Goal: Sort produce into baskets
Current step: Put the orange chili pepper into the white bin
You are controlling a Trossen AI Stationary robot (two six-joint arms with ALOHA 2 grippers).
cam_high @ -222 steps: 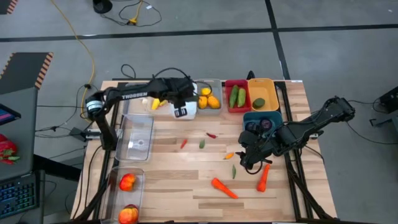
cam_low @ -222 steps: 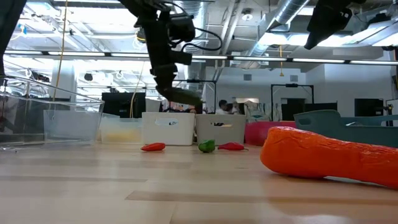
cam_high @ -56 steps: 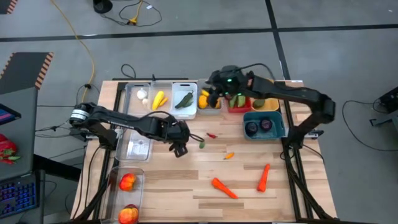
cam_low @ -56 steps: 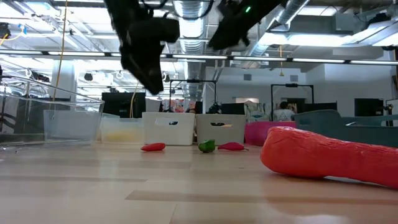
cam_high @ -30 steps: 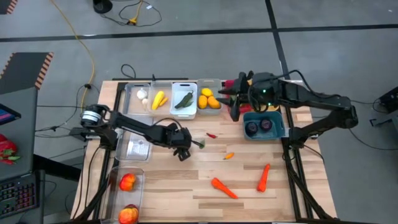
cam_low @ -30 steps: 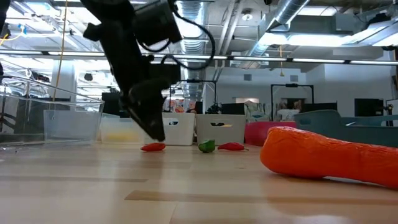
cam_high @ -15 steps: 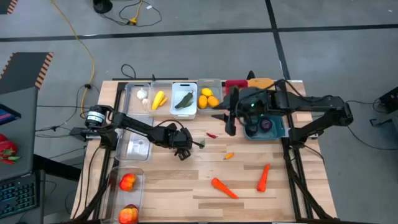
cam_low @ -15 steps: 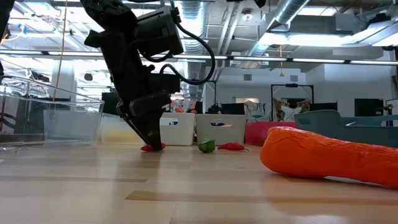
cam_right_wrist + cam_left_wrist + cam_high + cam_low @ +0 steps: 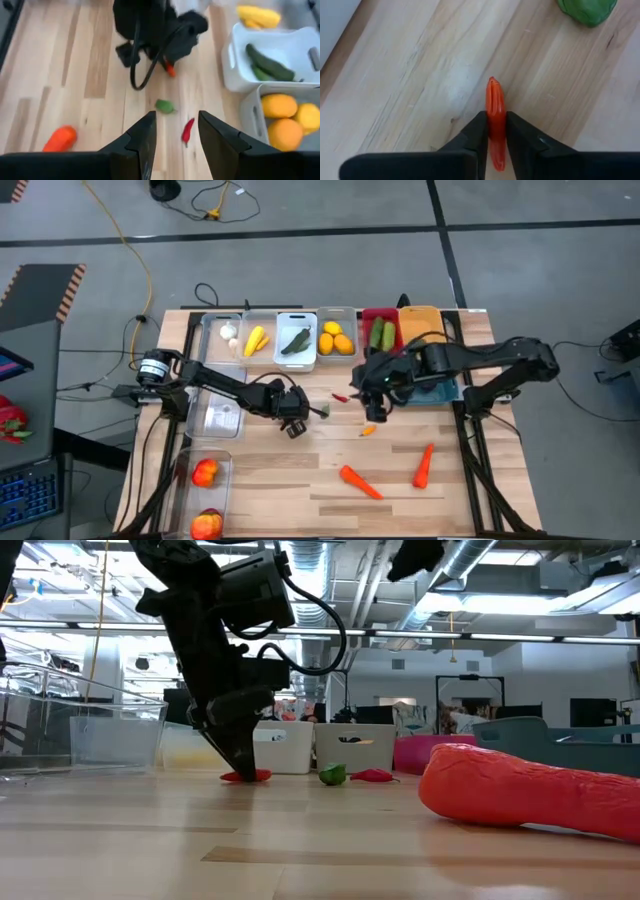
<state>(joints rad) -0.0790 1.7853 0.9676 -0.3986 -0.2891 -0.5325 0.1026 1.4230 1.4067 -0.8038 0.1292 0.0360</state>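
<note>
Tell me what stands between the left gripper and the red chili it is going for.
Nothing visible does. The left gripper is down at the table with its fingers already closed on the red chili; the green chili lies apart.

You see a pale wooden table (image 9: 300, 470) of planks with visible grain and a faint sheen. The red chili (image 9: 495, 120) looks like smooth, slightly glossy plastic between matt black fingers (image 9: 472, 137). The white basket (image 9: 280, 47) is smooth plastic; the large carrot (image 9: 530, 790) looks finely textured.

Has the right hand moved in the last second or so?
Yes. The right hand has swung off the red basket, toward the front of the table.
</note>
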